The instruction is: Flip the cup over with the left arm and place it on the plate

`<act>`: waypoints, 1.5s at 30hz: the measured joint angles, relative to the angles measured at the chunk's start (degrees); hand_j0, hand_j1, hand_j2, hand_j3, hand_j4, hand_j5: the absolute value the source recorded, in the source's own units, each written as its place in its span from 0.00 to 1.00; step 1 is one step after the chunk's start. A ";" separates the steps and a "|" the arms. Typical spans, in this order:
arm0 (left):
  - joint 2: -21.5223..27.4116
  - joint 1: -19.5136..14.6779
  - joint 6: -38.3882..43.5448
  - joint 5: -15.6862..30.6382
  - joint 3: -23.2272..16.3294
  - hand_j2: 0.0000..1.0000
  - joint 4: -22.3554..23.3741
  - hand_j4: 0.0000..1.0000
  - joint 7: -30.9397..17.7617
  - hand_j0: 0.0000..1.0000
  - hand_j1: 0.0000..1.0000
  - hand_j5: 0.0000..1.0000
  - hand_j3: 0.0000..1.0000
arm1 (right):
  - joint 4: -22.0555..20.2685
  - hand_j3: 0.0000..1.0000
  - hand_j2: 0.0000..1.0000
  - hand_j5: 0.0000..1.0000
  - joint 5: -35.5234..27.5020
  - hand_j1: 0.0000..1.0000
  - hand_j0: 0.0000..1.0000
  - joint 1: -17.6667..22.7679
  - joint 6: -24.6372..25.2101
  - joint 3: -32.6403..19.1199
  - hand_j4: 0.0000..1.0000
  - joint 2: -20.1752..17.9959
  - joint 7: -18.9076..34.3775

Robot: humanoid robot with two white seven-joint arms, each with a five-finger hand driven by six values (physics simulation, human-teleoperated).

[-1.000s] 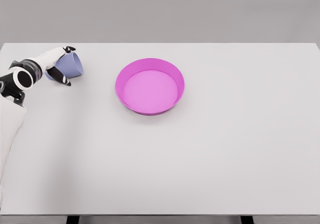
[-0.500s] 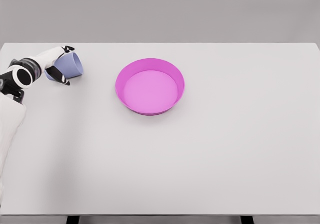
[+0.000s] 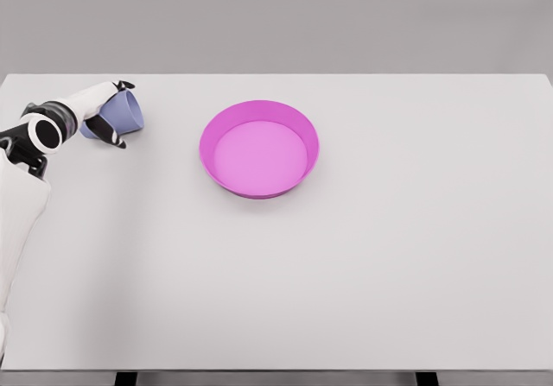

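Note:
A pale blue cup [image 3: 123, 114] lies tilted on its side at the far left of the white table [image 3: 363, 265]. My left hand [image 3: 105, 110] is wrapped around it, with dark fingertips above and below the cup. The cup's end nearest the wrist is hidden behind the hand. A magenta plate [image 3: 259, 148] with a raised rim sits well to the right of the cup, near the table's middle, with nothing in it. My right arm does not show.
The table's far edge runs just behind the cup and hand. The left table edge lies close beside my left forearm [image 3: 17, 196].
The left wrist has rolled slightly and the forearm has shifted a little, while the cup has stayed in about the same place in the hand. The plate has not moved.

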 measured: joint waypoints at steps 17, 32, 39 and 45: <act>0.07 0.09 -1.81 -3.07 -1.22 0.70 -0.04 0.70 0.01 0.70 0.70 0.70 0.70 | 0.00 1.00 1.00 1.00 0.00 1.00 1.00 0.00 0.01 0.00 1.00 0.00 0.00; 0.86 0.79 -6.20 -0.70 -0.46 0.70 -2.46 0.70 0.00 0.70 0.70 0.70 0.70 | 0.00 1.00 1.00 1.00 0.00 1.00 1.00 0.00 0.01 0.00 1.00 0.00 0.00; 1.22 1.05 -9.45 2.99 0.56 0.67 -2.95 0.67 0.00 0.67 0.67 0.67 0.67 | 0.00 1.00 1.00 1.00 0.00 1.00 1.00 0.00 0.00 0.00 1.00 0.00 0.00; 2.07 1.76 -14.21 8.43 1.81 0.67 -2.69 0.67 -0.01 0.67 0.67 0.67 0.67 | 0.00 1.00 1.00 1.00 0.00 1.00 1.00 0.00 0.00 0.00 1.00 0.00 0.00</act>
